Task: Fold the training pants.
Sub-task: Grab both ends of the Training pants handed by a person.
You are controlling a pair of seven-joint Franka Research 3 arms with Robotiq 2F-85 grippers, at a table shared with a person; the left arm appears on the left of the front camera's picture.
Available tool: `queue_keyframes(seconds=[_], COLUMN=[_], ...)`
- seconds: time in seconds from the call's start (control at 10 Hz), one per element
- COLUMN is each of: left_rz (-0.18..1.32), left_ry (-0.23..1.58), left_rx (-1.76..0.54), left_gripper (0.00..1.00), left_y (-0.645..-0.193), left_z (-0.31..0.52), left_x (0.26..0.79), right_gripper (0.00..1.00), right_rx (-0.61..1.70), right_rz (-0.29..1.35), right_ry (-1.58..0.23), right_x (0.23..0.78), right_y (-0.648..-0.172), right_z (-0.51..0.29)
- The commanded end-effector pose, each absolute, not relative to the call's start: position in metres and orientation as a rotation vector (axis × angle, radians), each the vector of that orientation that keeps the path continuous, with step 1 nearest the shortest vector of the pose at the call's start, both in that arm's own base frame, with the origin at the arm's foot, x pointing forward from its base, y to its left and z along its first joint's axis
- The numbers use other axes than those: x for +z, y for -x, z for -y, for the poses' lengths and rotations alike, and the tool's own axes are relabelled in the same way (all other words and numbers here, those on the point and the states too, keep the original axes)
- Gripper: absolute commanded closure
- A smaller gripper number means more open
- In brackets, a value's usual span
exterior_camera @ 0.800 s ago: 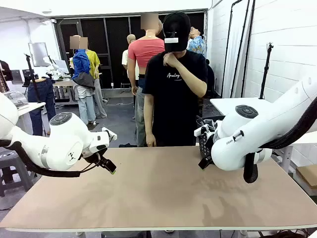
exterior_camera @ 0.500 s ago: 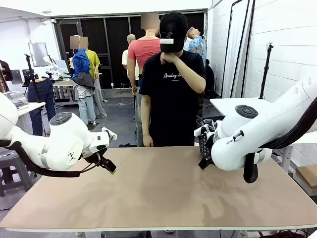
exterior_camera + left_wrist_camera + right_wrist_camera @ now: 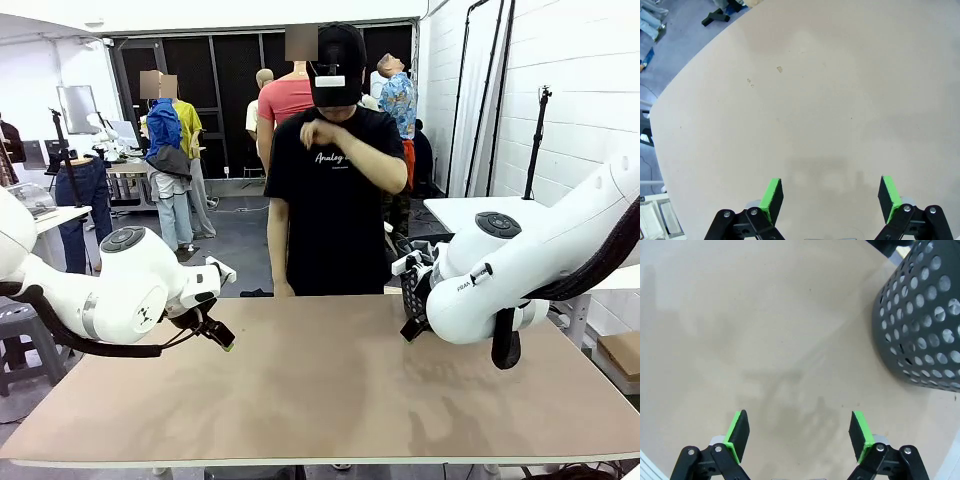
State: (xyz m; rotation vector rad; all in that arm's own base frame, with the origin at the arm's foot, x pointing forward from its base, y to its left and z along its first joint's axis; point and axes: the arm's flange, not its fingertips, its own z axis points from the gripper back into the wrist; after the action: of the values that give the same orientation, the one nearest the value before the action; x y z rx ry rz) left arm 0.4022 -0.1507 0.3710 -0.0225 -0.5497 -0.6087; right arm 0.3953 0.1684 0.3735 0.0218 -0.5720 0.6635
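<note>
The training pants are out of view. My left gripper [image 3: 222, 338] hangs just above the left part of the tan table [image 3: 320, 390]. In the left wrist view it is open [image 3: 831, 197], with bare tabletop between its green pads. My right gripper [image 3: 408, 330] hovers low over the right part of the table. It stands open [image 3: 800, 432] with nothing between its fingers. A person [image 3: 330, 180] in a black T-shirt and cap stands at the far edge, one arm raised to the upper chest.
A black mesh basket [image 3: 920, 325] [image 3: 411, 285] stands on the table just beyond my right gripper, partly behind the right arm. A white table [image 3: 470, 210] stands at the back right.
The person has stepped a little towards picture left and swung the raised forearm across the upper chest. Both arms and grippers have stayed still.
</note>
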Motion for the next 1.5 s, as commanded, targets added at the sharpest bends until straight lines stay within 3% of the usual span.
queue_keyframes(seconds=[0.0,0.7,1.4], left_rz=[0.55,0.55,0.614], left_ry=[0.023,0.023,-0.011], left_rx=[-0.608,-0.609,-0.612], left_gripper=[0.0,0.0,0.0], left_y=[-0.402,-0.402,-0.35], left_z=[0.15,0.151,0.155], left_x=[0.371,0.371,0.497], right_gripper=[0.0,0.0,0.0], right_rx=[0.663,0.663,0.654], right_rz=[0.572,0.572,0.601], right_ry=[-0.022,-0.022,-0.041], right_x=[0.373,0.373,0.483], right_y=[-0.395,-0.395,-0.351], right_z=[-0.168,-0.168,-0.141])
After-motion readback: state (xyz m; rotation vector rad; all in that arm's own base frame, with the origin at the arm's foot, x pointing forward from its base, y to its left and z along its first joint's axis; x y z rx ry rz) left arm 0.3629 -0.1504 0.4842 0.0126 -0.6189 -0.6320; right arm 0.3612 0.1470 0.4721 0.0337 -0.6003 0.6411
